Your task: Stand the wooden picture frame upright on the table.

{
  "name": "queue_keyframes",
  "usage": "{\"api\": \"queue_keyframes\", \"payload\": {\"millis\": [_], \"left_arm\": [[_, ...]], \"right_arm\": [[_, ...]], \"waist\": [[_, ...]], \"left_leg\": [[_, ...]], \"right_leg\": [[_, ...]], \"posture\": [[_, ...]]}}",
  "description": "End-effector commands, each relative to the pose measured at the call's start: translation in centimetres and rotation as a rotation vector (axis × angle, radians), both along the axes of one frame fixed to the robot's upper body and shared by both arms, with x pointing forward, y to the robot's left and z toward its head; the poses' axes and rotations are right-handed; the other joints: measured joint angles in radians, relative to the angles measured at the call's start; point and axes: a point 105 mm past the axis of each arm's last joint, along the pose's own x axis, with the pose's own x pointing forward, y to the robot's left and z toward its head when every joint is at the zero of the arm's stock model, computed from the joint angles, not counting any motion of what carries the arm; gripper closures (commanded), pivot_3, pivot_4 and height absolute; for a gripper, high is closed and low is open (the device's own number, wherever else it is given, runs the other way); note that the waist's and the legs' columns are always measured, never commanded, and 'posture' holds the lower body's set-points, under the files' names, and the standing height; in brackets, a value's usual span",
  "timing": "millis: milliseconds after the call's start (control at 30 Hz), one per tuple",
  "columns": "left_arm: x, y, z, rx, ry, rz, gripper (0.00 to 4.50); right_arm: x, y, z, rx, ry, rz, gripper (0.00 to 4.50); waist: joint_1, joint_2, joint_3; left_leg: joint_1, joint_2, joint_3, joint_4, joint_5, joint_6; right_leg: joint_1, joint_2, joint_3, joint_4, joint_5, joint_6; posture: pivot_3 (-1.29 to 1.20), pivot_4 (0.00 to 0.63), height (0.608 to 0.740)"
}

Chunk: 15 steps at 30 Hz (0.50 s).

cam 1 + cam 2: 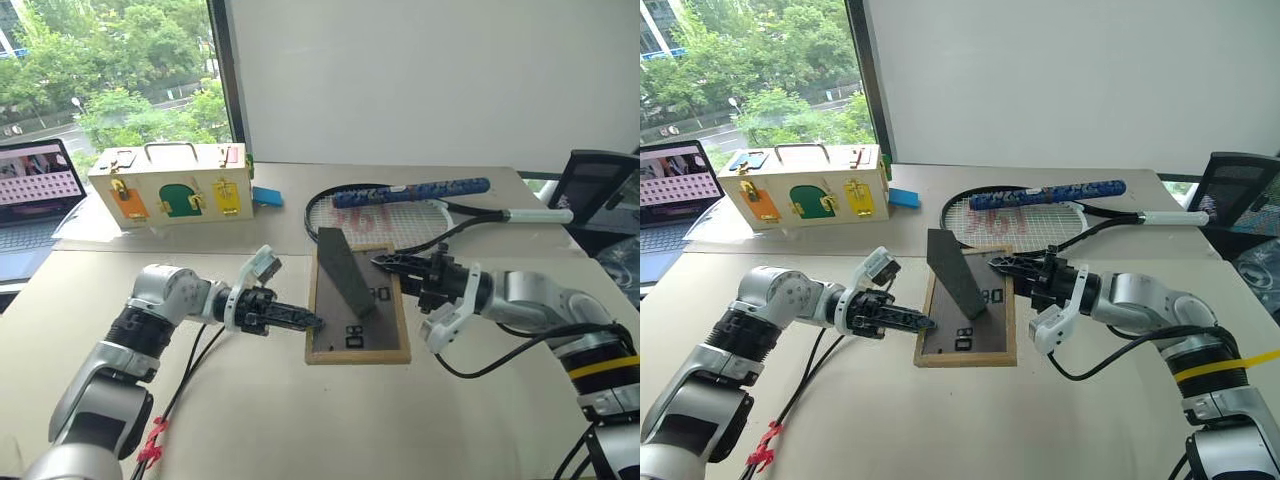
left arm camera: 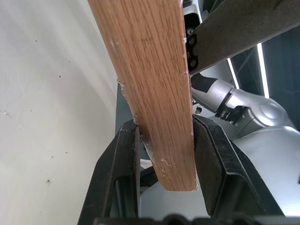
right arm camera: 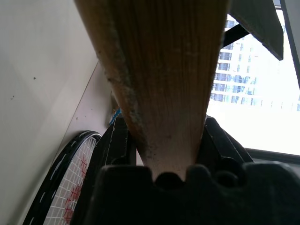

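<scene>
The wooden picture frame sits at the middle of the worktop, between the two arms, with its dark grey back facing up and toward the camera. The black "D8" mark shows on that back, and the fold-out stand is swung out, sticking up and away from the panel as a dark wedge. Whether the frame lies flat or is lifted off the surface cannot be told from the head views.

The left tool reaches in from the left and meets the frame's left rail. In the left wrist view its two black fingers sit on either side of the light-wood edge, pressed against it, so it is holding the frame. The right tool comes in from the right at the frame's far right edge; in the right wrist view the wood rail runs between its fingers down to the base of the jaws, so it too is closed on the frame.

On the far side of the worktop, just beyond the frame, lies a tennis racket with a white-wrapped handle pointing right, and a blue patterned grip or tube lies across its head. Far left stands a cream wooden latch box with a handle on top and coloured doors on its front. A small blue block sits just right of the box. At the left edge is an open laptop. A dark chair stands off the far right corner.
</scene>
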Motion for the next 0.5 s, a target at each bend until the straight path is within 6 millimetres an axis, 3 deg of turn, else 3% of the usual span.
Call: {"api": "queue_keyframes", "payload": {"millis": [33,100,133,333,400,500], "left_arm": [[1.3,1.8,-0.5,0.061,-0.093,0.071,0.83],[2.8,3.0,-1.2,0.112,-0.195,0.185,0.07],[3.6,3.8,-1.3,0.111,-0.264,0.246,0.0],[2.7,5.8,0.8,-0.013,-0.423,0.326,0.0],[2.1,6.4,1.7,-0.061,-0.465,0.354,0.0],[1.3,6.7,2.3,-0.069,-0.524,0.39,0.0]], "right_arm": [[-0.5,0.3,3.4,0.152,-0.036,0.04,3.24],[0.1,0.2,3.5,0.197,0.032,0.012,3.24],[0.5,0.2,3.3,0.228,0.094,-0.007,3.24],[1.7,0.0,3.6,0.416,0.371,-0.056,3.24],[2.4,0.0,3.6,0.514,0.526,-0.069,3.25],[3.9,0.2,2.8,0.729,0.895,-0.09,3.25]], "waist": [[-0.001,0.0,0.0],[-0.001,0.0,0.0],[-0.001,0.0,0.0],[-0.018,0.002,0.001],[-0.018,0.001,0.001],[-0.019,0.001,0.001]], "left_leg": [[0.0,0.0,0.0,0.0,0.0,0.0],[0.0,0.0,-0.001,0.0,0.0,0.0],[0.0,0.0,-0.001,0.0,0.0,0.0],[0.0,0.0,-0.002,0.0,0.0,0.001],[0.0,0.0,-0.003,0.0,0.0,0.0],[0.001,0.0,-0.005,0.0,0.002,0.0]], "right_leg": [[0.0,0.0,0.0,0.0,0.0,0.0],[0.001,0.0,0.0,0.0,0.0,0.0],[0.001,0.0,0.0,0.0,0.0,0.0],[0.002,0.0,-0.001,0.001,0.0,0.0],[0.003,0.0,-0.003,0.001,0.0,0.0],[0.005,0.0,-0.005,0.003,0.0,0.0]], "posture": [[0.0,0.15,0.74],[0.0,0.15,0.74],[0.0,0.15,0.74],[0.0,0.15,0.74],[0.0,0.15,0.74],[0.0,0.15,0.74]]}}
